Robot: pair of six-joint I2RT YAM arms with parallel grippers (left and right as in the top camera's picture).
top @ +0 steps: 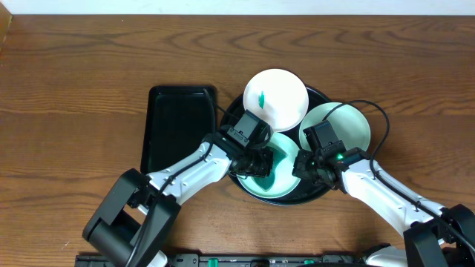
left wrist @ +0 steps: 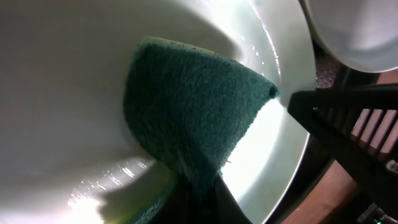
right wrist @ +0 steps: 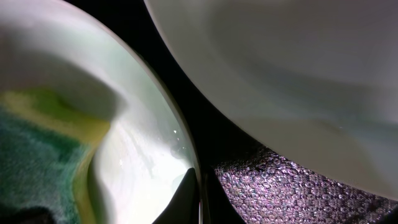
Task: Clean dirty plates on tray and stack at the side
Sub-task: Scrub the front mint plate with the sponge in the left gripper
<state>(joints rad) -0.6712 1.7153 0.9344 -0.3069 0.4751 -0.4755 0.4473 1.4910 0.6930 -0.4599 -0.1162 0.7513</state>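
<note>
Left fingers (top: pixel 256 163) pinch a green sponge (left wrist: pixel 186 112) flat against the front plate (top: pixel 280 182), low in the round black tray (top: pixel 315 94) at frame centre. Right fingers (top: pixel 306 169) sit at that plate's right rim; whether they clamp it I cannot tell. A green-smeared plate (top: pixel 276 96) lies above, a third plate (top: pixel 349 122) at the tray's right.

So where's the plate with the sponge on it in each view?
Overhead: the plate lies at the front of the tray, nearest the robot.
Left wrist: it fills the left and centre, with the green sponge pressed on it.
Right wrist: it takes the left half, sponge at lower left.
Shared landmark: the black tray, dark beside the plate's rim in every view.
</note>
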